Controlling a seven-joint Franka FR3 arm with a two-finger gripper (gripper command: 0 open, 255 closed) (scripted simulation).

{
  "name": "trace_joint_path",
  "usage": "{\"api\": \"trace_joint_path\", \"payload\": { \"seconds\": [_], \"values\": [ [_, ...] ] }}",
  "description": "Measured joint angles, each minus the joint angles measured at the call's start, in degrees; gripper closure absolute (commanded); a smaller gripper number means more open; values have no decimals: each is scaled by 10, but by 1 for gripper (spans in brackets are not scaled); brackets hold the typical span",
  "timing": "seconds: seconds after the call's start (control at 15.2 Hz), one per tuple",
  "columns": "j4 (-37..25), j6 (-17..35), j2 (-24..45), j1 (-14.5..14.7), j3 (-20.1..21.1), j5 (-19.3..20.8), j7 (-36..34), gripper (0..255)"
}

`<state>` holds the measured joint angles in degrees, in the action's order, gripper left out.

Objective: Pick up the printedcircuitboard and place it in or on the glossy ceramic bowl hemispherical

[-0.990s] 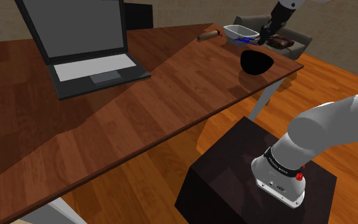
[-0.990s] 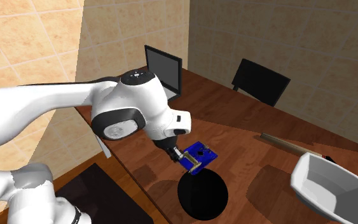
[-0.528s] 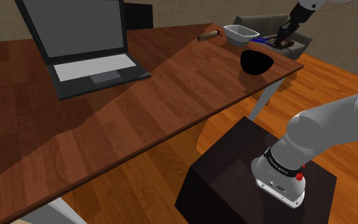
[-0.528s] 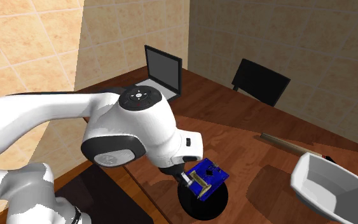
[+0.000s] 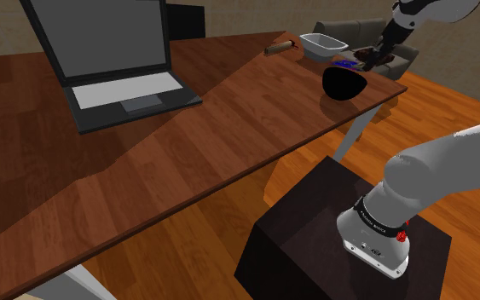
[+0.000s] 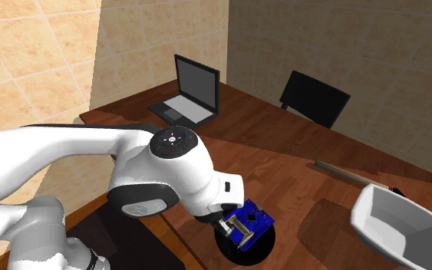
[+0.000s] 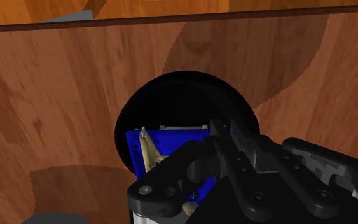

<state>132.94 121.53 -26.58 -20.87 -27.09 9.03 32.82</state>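
From where I stand, the dark stand (image 5: pixel 310 226) and the white arm (image 6: pixel 160 172) are nearest, the arm bending out over the wooden table (image 5: pixel 187 145). At its end, the black gripper (image 6: pixel 228 225) is clenched on the circuit board (image 6: pixel 249 221), a small blue plate with a pale metal part standing on it. As far as I can see, the fingers pinch it at one edge.

The circuit board hangs tilted just above the black bowl (image 6: pixel 258 250), which sits close to the table's near edge. Looking down along the hand, the blue plate lies only partly within the bowl's round outline (image 7: pixel 184 95), though I cannot tell whether it touches the rim or the inside yet.

I'd judge the board light, thin and stiff, so it should neither sag nor strain the grip. Its faces are likely slick and its soldered parts fragile, so the bare edge is the sensible place to hold it, away from that raised piece. It should be let go low, since it could chip or bounce off the curved inside.

Further back are a white tray (image 6: pixel 383 230) and a thin stick (image 6: pixel 344 172) lying flat. Beyond those are an open laptop (image 6: pixel 192 96) and, farthest off, a dark chair (image 6: pixel 314 98) against the wall.
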Motion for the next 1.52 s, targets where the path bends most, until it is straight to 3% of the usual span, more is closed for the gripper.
{"api": "trace_joint_path", "payload": {
  "seconds": [0.59, 0.99, 1.06, 1.52],
  "values": [
    [56, 70, 15, -1, -13, 2, 5, 255],
    [59, 77, 18, 0, -15, 2, 6, 255],
    [59, 77, 18, 0, -15, 2, 6, 0],
    [54, 66, 12, -2, -12, 3, 5, 0]
  ]
}}
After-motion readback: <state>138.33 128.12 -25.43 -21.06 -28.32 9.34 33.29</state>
